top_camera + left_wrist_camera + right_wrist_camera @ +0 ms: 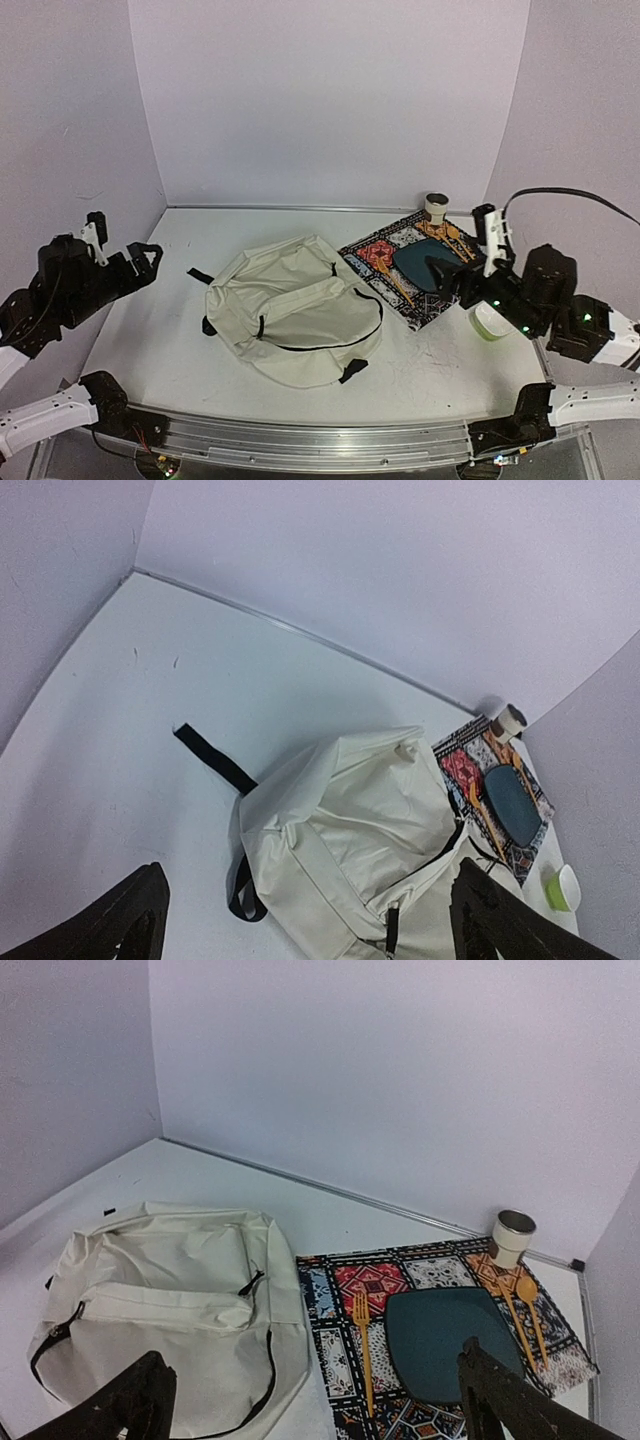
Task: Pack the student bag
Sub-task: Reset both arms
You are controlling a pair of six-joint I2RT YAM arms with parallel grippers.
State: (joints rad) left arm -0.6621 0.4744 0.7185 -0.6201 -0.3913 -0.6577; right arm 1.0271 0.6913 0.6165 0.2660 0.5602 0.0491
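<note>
The student bag (295,310), a soft cream backpack with black zipper lines and black strap ends, lies flat in the middle of the table. It also fills the lower part of the left wrist view (350,820) and the lower left of the right wrist view (170,1290). My left gripper (146,260) hovers at the table's left side, well away from the bag, open and empty (312,920). To the right of the bag, my right gripper (446,277) hangs over the patterned mat's near edge, open with nothing between its fingers (320,1405).
A colourful patterned mat (378,255) lies right of the bag and carries a dark teal plate (440,1345), an orange fork (362,1345) and an orange spoon (528,1300). A small cup (436,206) stands behind it. A green and white bowl (490,322) sits at the right.
</note>
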